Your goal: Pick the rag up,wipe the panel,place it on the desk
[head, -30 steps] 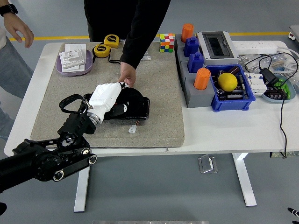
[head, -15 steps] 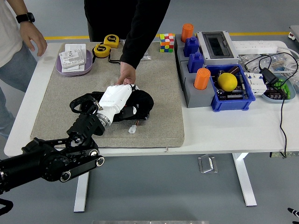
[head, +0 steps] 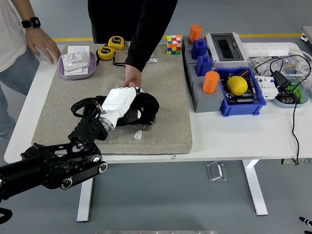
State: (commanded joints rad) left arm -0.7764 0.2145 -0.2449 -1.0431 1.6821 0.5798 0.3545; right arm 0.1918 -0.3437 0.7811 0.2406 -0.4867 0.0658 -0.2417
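Note:
On the grey mat point(head: 168, 83) lies a flat black panel point(head: 141, 118). My left hand point(head: 136, 100), white-backed on a black arm, lies across the panel, its fingers curled on a bunched black rag point(head: 149, 104) at the panel's right end. A person in a black sleeve reaches from the far side, their hand point(head: 132, 77) touching the panel's far edge right beside my hand. A black looped cable point(head: 78, 105) sticks out to the left of my wrist. My right arm is out of sight.
A small white piece point(head: 138, 135) lies on the mat just in front of the panel. At the back left are a purple tray point(head: 68, 71) and two yellow tape measures point(head: 107, 51). A second person's hand point(head: 46, 48) rests near the tray. Blue bins point(head: 241, 105), orange cylinders and a grey box crowd the right.
My left hand slid right and farther across the panel, bunching the rag at its right end, then held nearly still. The second person's hand moved right toward the purple tray.

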